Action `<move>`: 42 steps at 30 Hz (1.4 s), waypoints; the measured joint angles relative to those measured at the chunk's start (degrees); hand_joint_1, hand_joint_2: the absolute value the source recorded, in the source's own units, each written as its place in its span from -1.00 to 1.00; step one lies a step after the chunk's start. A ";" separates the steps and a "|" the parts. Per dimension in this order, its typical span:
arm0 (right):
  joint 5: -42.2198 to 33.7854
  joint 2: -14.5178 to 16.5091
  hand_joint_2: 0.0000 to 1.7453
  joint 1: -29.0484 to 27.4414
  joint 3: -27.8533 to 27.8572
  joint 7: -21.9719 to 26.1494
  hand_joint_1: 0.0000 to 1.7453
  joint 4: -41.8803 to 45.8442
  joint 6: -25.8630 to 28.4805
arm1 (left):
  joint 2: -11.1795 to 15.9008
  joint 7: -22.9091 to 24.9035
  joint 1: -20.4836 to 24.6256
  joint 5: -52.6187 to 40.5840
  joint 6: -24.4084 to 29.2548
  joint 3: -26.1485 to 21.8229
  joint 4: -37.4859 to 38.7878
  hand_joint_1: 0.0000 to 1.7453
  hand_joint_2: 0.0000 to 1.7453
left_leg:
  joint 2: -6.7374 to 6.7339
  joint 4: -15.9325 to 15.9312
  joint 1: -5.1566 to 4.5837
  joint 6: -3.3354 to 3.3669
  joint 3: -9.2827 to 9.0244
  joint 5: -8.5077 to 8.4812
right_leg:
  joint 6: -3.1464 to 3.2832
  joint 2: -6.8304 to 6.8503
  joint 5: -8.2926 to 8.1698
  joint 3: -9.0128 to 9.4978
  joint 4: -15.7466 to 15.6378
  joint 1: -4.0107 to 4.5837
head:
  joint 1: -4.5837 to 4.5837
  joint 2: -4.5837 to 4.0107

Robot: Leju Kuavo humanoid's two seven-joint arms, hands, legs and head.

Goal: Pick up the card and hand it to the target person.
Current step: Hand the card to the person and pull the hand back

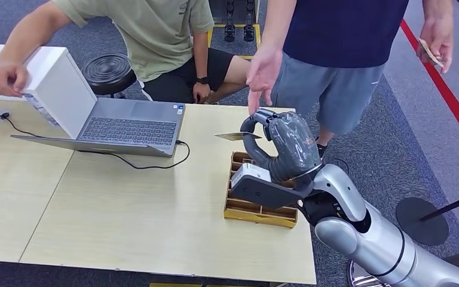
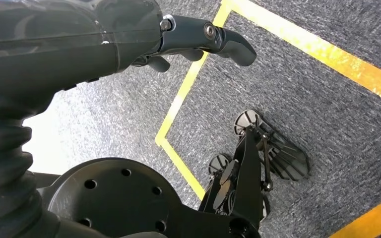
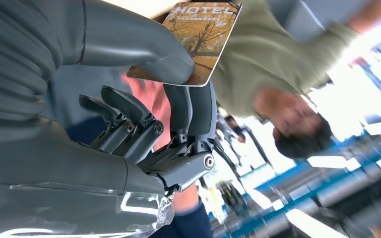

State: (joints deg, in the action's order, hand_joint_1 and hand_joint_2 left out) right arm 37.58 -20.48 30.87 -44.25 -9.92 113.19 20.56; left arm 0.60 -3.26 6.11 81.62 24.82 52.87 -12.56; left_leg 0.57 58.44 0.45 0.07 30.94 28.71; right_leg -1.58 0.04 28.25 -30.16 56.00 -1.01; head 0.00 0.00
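My right hand is raised above the table's far right part and pinches a hotel card between thumb and fingers. The card is tan with an autumn-tree picture and the word HOTEL; the thumb presses on its face. A standing person in a dark blue shirt holds an open hand just above and beyond the card, apart from it. That person's other hand holds another card. My left hand hangs over the floor with fingers curled, holding nothing.
A brown slotted card box lies on the wooden table under my right hand. An open laptop and a white box stand at the far left, where a seated person in a green shirt reaches. A black stool stands behind.
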 joint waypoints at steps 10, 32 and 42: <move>14.86 3.38 1.00 -5.65 2.99 1.73 1.00 -0.07 6.53 | 0.48 0.48 0.08 -1.19 -1.37 0.98 0.00 -1.00 1.00 | -0.02 -0.05 0.03 -0.01 -0.05 -0.01 | 0.02 -0.01 -0.03 0.05 -0.06 0.03 | 0.00 0.00; 10.60 7.23 1.00 -11.81 2.87 4.32 0.01 -12.06 12.63 | 0.31 1.91 0.20 -2.41 -2.10 2.31 0.06 -1.00 1.00 | -0.09 -0.12 0.03 -0.01 -0.12 -0.04 | 0.02 -0.08 -0.08 0.13 -0.13 0.03 | 0.00 0.00; 4.27 9.71 1.00 -14.10 4.81 9.40 -1.00 -14.18 14.43 | -0.27 1.15 0.14 -1.91 -1.40 1.35 -0.15 -1.00 -1.00 | -0.10 -0.09 0.00 0.01 -0.09 -0.03 | -0.01 -0.09 -0.06 0.08 -0.08 0.00 | 0.00 0.00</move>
State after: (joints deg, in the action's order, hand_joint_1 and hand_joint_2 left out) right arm 41.85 -10.77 16.77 -39.44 -0.53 99.01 35.00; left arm 0.33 -2.11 6.25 79.71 23.42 54.22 -12.71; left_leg 0.48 58.35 0.45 0.08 30.85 28.68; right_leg -1.59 -0.05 28.19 -30.08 55.92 -1.01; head 0.00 0.00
